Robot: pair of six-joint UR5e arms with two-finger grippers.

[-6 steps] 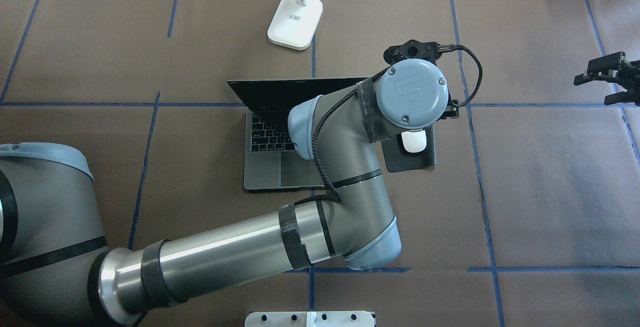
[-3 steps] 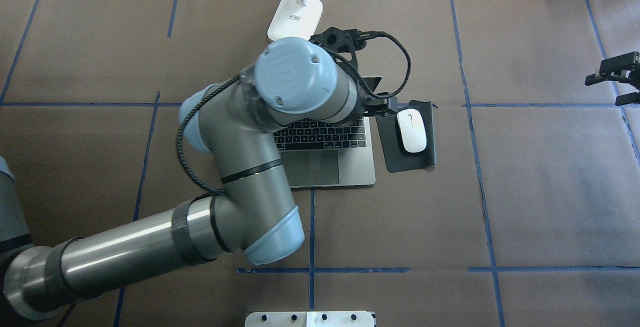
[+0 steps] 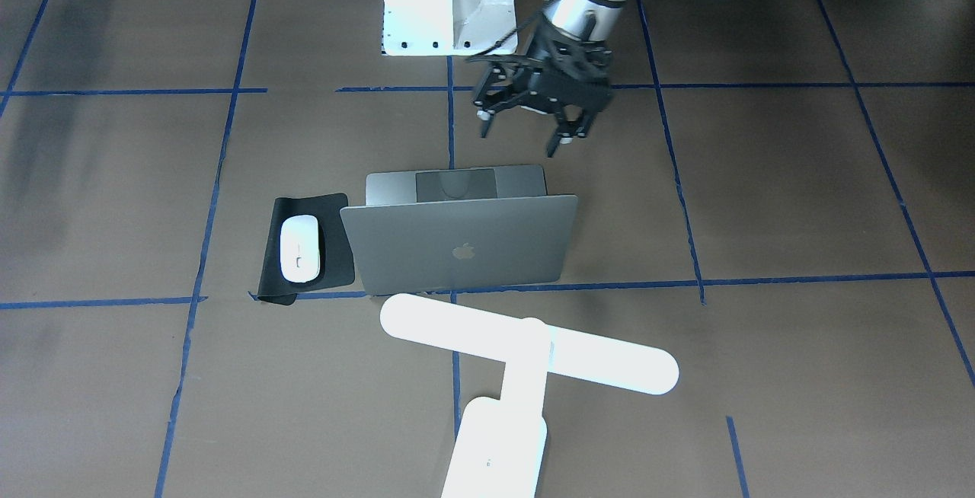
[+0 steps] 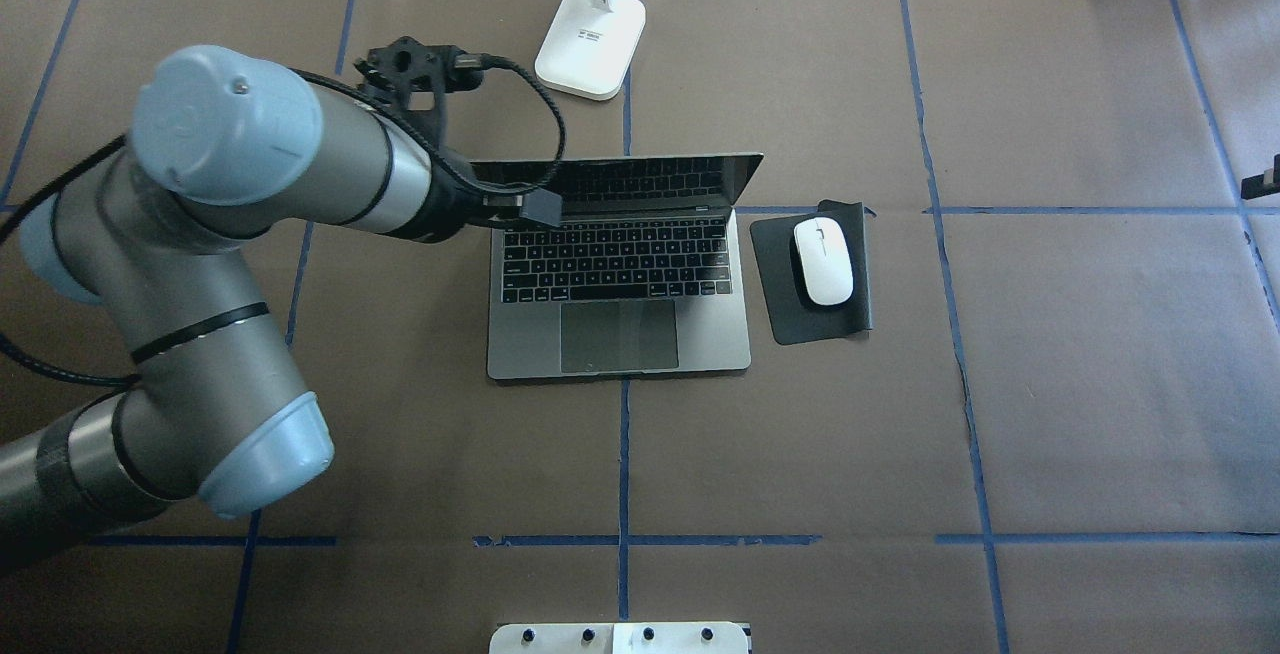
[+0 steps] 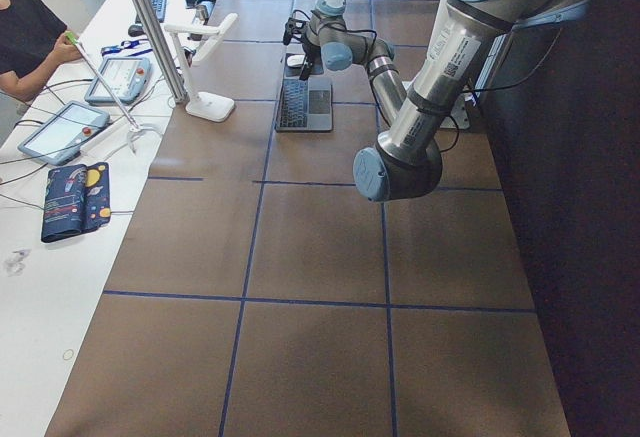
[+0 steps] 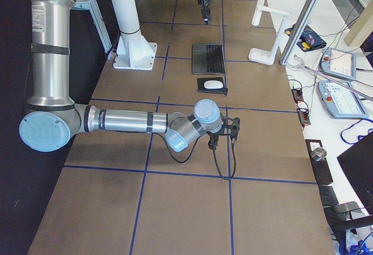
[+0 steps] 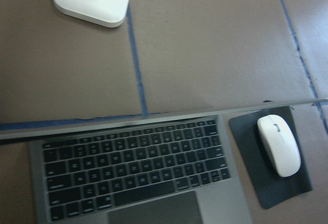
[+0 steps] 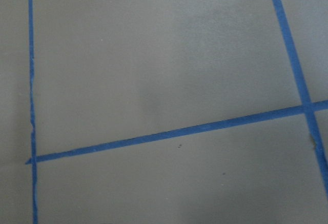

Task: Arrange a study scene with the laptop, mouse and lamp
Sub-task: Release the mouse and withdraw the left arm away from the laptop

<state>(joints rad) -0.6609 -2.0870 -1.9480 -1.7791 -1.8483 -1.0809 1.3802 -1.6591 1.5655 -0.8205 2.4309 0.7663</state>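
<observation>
Brown-papered counter (image 3: pixel 762 178): left fingers (image 3: pixel 561 132) spread wide, empty, near the laptop (image 3: pixel 465 250); right fingers (image 6: pixel 232 129), spread wide, empty.

left arm (image 4: pixel 200 334): grey-silver tubes | joint caps (image 4: pixel 225 124): pale blue, screwed | cable (image 4: pixel 541 96): black, braided | left gripper (image 3: pixel 522 140): black

Overhead: behind robot, high, fwd/down. Front: across table (image 3: pixel 800 201), steep down, facing left gripper (image 3: pixel 519 136). Side cams: table ends, far, oblique. Left wrist cam: close, down at laptop (image 7: pixel 133 167) + mouse (image 7: pixel 278 144) ahead of left gripper; shared w/ overhead, front. Right wrist cam: close on table.
</observation>
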